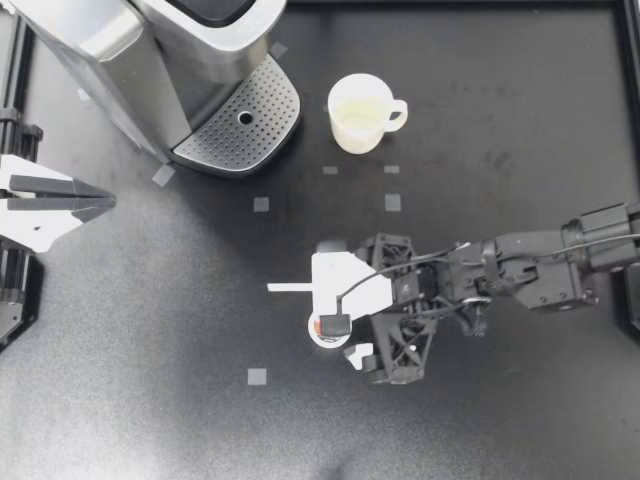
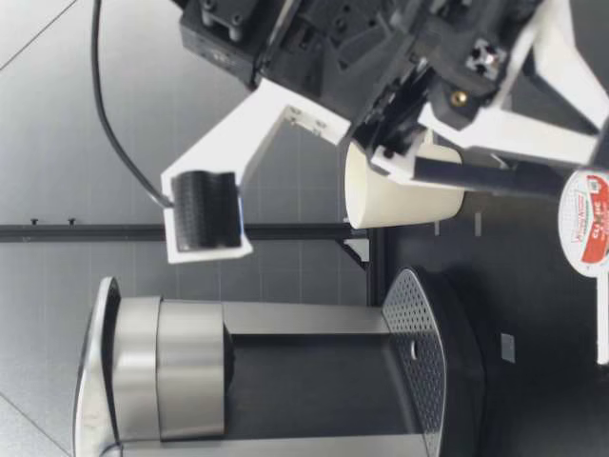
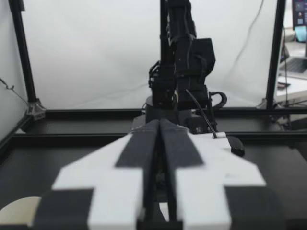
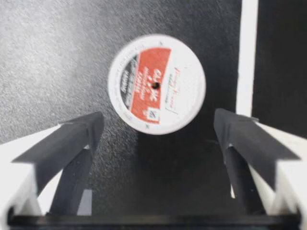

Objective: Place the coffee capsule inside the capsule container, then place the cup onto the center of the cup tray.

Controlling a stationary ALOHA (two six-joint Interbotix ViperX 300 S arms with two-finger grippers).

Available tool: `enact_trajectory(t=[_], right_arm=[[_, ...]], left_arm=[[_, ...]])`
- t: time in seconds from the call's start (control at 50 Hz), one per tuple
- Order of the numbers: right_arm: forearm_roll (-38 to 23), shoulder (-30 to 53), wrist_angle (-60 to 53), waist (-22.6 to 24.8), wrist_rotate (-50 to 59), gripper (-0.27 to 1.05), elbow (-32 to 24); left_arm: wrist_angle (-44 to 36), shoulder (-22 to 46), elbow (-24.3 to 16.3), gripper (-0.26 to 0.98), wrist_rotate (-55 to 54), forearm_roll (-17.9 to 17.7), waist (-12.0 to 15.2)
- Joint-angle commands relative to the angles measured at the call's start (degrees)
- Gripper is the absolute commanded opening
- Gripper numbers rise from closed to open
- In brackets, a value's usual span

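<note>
Five items. Coffee machine [image 1: 150, 60], at a table [image 1: 500, 400] corner. Right gripper [image 1: 325, 322]: fingers spread wide either side of the capsule, not touching it. Left gripper [image 1: 105, 203]: fingers pressed together, empty. Cup [image 1: 360, 112], upright beside the machine. Coffee capsule [image 4: 157, 84], foil up on the table.

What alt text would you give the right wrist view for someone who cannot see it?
A coffee capsule with a red-and-white lid sits on the dark table, between and just ahead of the open fingers of the right gripper, untouched.
</note>
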Motion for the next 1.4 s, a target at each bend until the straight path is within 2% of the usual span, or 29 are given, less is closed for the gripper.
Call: enact_trajectory(t=[0.0,0.64,0.76,1.06,1.3,1.38], right_arm=[[-0.2,-0.4,-0.1,0.4,0.0,0.96,-1.8],[-0.6,2.7,-0.4,0.4,0.1,0.94,-5.4],[-0.6,3.0,-0.2,0.4,0.2,0.87,-5.6],[-0.8,2.4,-0.1,0.4,0.0,0.57,-5.6],[-0.8,-0.1,0.3,0.2,0.4,0.56,-5.4],[-0.6,-2.0,0.9,-0.3,1.1,0.56,-5.4]], left_arm=[[-0.4,0.2,-0.6,0.11,0.1,0.1,0.1],[-0.4,0.0,-0.9,0.11,-0.1,0.0,0.1],[-0.4,0.0,-1.0,0.11,-0.1,0.0,0.1],[-0.4,0.0,-1.1,0.11,-0.4,0.1,0.1],[-0.4,1.6,-1.4,0.11,-0.5,0.0,0.1],[0.7,4.0,-2.9,0.11,-0.7,-0.5,0.4]])
